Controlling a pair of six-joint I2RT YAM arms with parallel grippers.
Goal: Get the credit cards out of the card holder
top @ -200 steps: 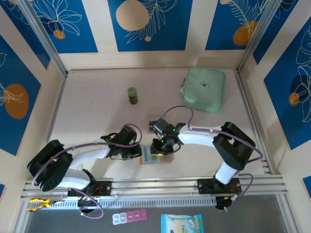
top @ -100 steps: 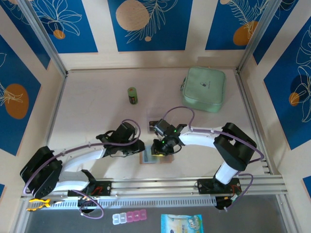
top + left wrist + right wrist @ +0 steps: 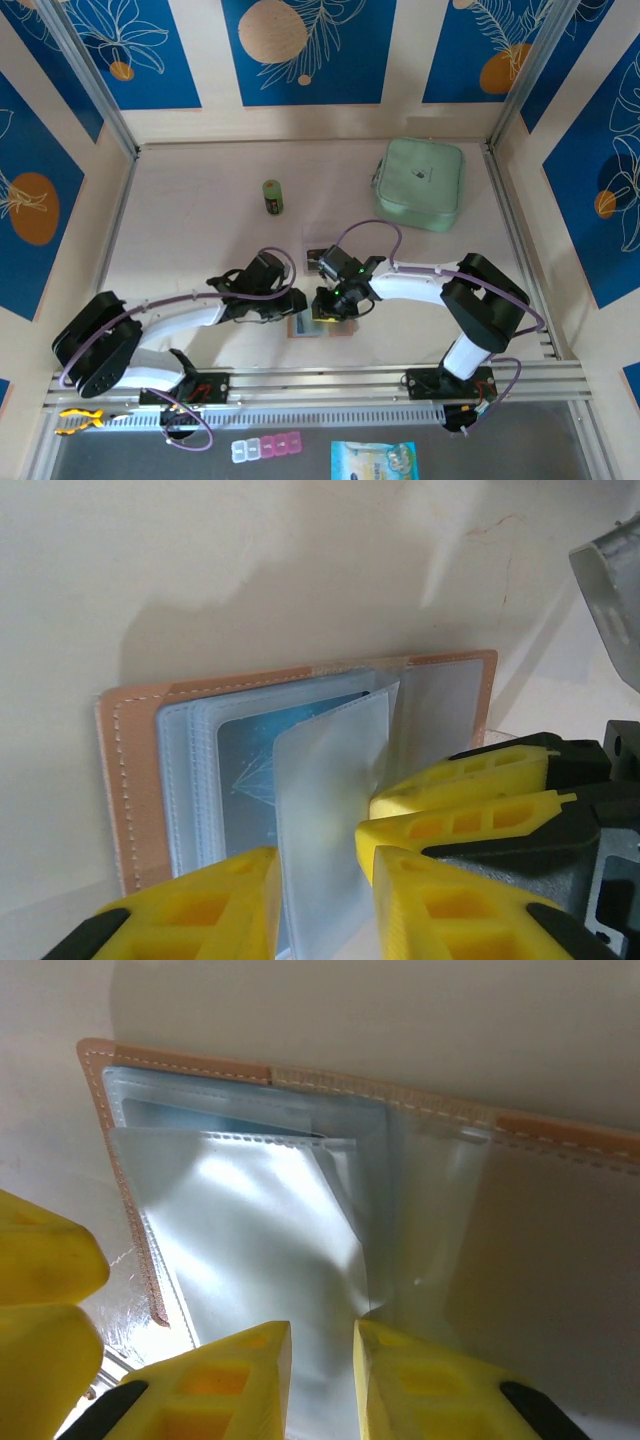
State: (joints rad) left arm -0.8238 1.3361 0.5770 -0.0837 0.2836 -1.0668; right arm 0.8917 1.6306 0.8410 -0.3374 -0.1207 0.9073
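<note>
The card holder [image 3: 305, 327] lies open on the table between my two grippers; its salmon-pink cover [image 3: 130, 780] frames a stack of clear pockets. A blue credit card [image 3: 245, 780] sits inside one pocket, and its edge [image 3: 230, 1118] shows under the top leaves. One clear pocket leaf [image 3: 325, 780] stands up from the stack. My left gripper [image 3: 322, 865] is open, its jaws either side of that leaf. My right gripper [image 3: 322, 1330] is partly open at the same leaf's crumpled edge, and its fingers [image 3: 470, 780] come in from the right. From above, the left gripper [image 3: 290, 308] and right gripper [image 3: 325, 312] almost touch.
A mint-green zip pouch [image 3: 420, 183] lies at the back right, and a small green bottle [image 3: 272, 196] stands behind the grippers. A small dark flat thing [image 3: 318, 253] lies just beyond the holder. Metal rails [image 3: 320, 385] run along the near edge.
My left gripper's jaws have opened and let go of the clear leaf, and that arm has shifted slightly. The right gripper stays on the holder, its jaws a touch narrower.
</note>
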